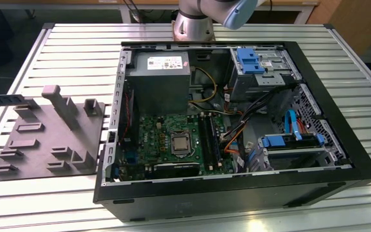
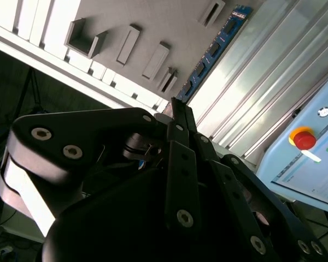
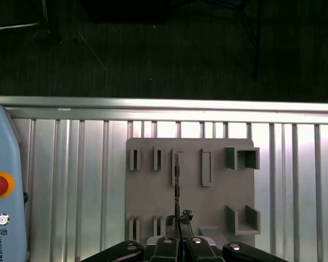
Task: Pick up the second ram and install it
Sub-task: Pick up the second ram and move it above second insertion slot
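You have the slatted table with the open computer case lying on it, and the grey holder tray beside the case on the exterior view's left. Inside the case you can see the motherboard, with its dark memory slots next to the processor socket. From this angle you cannot tell how many of those slots are filled.

The gripper is over the holder tray, well apart from the case. Its fingers are drawn in narrow and clamp the second ram, which runs out from the fingertips as a thin blue-black stick. In the first wrist view you see the stick edge-on, in line with one of the tray's middle pockets. In the second wrist view it sits off toward the tray's edge. That mismatch suggests it hangs above the tray, not seated in a pocket. The dark strip at the left border of the exterior view is probably the same stick.

By my reading, the pick-up half is done or nearly so. The install half is untouched, since the stick is nowhere near the motherboard.
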Robot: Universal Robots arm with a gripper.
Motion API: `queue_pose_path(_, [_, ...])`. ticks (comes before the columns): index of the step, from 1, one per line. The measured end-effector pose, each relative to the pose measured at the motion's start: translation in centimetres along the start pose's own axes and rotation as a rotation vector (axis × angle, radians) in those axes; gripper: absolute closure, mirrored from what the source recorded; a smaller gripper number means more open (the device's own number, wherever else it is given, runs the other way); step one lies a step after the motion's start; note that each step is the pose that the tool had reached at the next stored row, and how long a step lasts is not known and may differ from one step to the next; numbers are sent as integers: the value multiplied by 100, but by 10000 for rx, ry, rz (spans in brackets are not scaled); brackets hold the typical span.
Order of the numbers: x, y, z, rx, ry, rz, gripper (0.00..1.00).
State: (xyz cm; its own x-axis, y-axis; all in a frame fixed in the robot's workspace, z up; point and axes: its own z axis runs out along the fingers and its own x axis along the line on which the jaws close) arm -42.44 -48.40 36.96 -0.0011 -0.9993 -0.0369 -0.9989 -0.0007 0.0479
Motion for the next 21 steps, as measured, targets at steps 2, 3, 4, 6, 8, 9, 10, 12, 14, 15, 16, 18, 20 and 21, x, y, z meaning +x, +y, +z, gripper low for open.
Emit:
queue_pose_path(2, [0, 0, -7, 1, 0, 0, 88])
queue_pose_path(3, [-1, 1, -10, 1, -1, 0, 88])
queue_pose_path(4, [-1, 1, -14, 0, 0, 0, 88])
queue_pose_path(6, [-2, 1, -22, 1, 0, 0, 88])
queue_pose_path(8, [-3, 1, -29, 0, 0, 0, 88])
queue_pose_path(9, [-4, 2, -32, 0, 0, 0, 88])
queue_pose_path(10, [-5, 2, -37, -1, 0, 0, 88])
queue_pose_path(12, [-7, 2, -44, 1, -1, 0, 88])
queue_pose_path(14, [-8, 3, -52, 0, 0, -1, 88])
queue_pose_path(15, [-9, 3, -56, 0, 0, 0, 88])
queue_pose_path(16, [-10, 3, -58, 1, -1, 0, 88])
queue_pose_path(18, [-12, 4, -65, 0, 0, 0, 88])
queue_pose_path(20, [-13, 5, -73, 0, 0, 0, 88])
queue_pose_path(21, [-13, 5, -77, 0, 0, 0, 88])
